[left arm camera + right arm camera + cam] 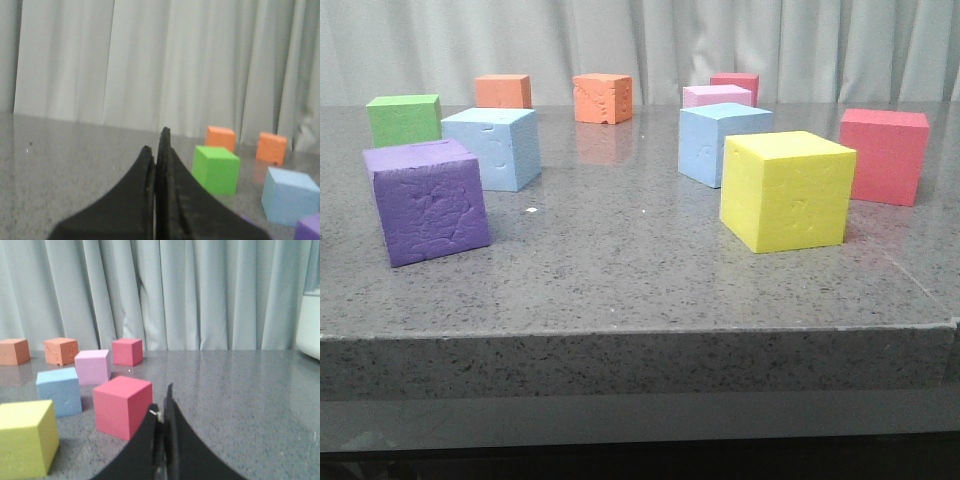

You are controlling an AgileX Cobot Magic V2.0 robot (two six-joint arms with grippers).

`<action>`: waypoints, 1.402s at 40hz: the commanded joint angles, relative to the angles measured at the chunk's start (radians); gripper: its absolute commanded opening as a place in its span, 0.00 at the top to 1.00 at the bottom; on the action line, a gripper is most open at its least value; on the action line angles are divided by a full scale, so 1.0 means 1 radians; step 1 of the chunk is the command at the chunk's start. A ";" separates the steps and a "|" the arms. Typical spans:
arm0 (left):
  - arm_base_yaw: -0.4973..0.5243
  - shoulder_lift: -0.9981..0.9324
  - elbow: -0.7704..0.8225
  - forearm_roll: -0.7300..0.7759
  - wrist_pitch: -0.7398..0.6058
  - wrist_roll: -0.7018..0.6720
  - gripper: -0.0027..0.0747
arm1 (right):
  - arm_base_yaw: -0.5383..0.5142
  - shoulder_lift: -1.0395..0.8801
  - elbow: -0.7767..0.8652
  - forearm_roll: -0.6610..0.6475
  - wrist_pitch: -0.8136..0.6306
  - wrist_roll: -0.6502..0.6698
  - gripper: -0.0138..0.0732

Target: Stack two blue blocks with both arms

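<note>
On the grey table (pixel 620 290), two blue blocks wait well apart, neither touched.

Both grippers are pinched closed on nothing: the left gripper (pixel 159 150) hangs above the table short of the green cube (pixel 216 169), the right gripper (pixel 164 410) near the red cube (pixel 121 406). The left blue block (pixel 492 147) sits behind the purple cube (pixel 427 201); the right blue block (pixel 718 143) sits just behind the yellow cube (pixel 786 189). As cubes they have no long axis; each rests flat, turned slightly corner-on to the front camera. A good start, I judge: spread each gripper wide, square it to opposite faces, avoid the neighbours.
</note>
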 commanded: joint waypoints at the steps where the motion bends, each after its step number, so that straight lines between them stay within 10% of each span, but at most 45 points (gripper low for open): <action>1: 0.002 -0.016 -0.020 -0.011 -0.144 0.002 0.99 | -0.006 -0.018 -0.101 0.004 -0.003 -0.007 0.92; 21: 0.002 0.301 -0.482 0.047 0.310 0.003 0.99 | -0.006 0.340 -0.573 -0.002 0.410 -0.007 0.92; 56: 0.002 0.544 -0.608 0.047 0.220 0.003 0.99 | -0.005 0.576 -0.706 -0.001 0.421 -0.007 0.92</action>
